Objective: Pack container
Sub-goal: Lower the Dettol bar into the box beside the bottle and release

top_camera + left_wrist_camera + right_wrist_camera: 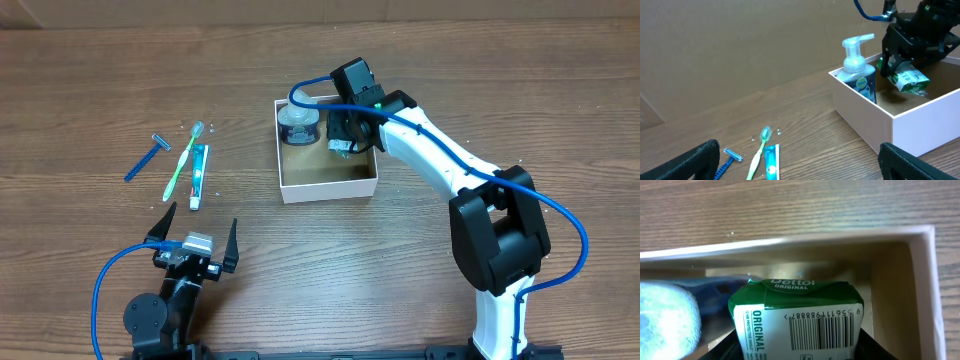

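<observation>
The container [330,186] is a square shallow white box with a brown floor at the table's middle; it also shows in the left wrist view [920,120] and the right wrist view [925,275]. A pump soap bottle [299,124] stands in its far left corner [860,75]. My right gripper [345,135] is shut on a green Dettol soap pack [800,315] [908,80] and holds it over the box floor, beside the bottle. My left gripper [195,243] is open and empty near the front left.
Left of the box lie a blue razor [146,158], a green toothbrush [183,160] and a teal toothpaste tube [198,175]; they also show in the left wrist view, toothbrush [759,152] and tube [771,162].
</observation>
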Controlling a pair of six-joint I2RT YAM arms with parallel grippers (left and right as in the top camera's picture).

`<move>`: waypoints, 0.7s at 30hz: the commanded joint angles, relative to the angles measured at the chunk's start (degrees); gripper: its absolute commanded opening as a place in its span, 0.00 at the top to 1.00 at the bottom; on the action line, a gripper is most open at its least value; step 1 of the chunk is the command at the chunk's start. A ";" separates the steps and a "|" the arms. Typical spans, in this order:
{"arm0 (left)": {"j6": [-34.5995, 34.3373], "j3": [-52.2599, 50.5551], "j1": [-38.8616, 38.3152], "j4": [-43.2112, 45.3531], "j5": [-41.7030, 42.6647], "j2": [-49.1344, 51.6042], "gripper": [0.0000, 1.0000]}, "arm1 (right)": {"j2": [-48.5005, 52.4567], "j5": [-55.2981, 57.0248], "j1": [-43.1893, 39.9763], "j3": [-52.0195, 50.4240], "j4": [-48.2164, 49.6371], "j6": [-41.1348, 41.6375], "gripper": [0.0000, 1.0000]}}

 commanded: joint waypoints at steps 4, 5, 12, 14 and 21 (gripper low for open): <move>-0.81 -0.20 0.26 -0.09 0.00 -0.50 0.00 | -0.35 1.51 0.00 -0.85 1.05 -0.87 0.57; -0.81 -0.20 0.26 -0.07 0.00 -0.50 0.00 | -0.35 1.51 0.00 -0.85 1.07 -0.87 0.56; -0.81 -0.20 0.26 -0.09 0.00 -0.50 0.00 | -0.35 1.51 0.00 -0.85 1.22 -0.87 0.48; -0.81 -0.20 0.26 -0.09 0.00 -0.50 0.00 | -0.35 1.51 0.00 -0.85 1.40 -0.87 0.47; -0.81 -0.20 0.26 -0.09 0.00 -0.50 0.00 | -0.37 1.49 0.00 -0.83 1.77 -1.14 0.37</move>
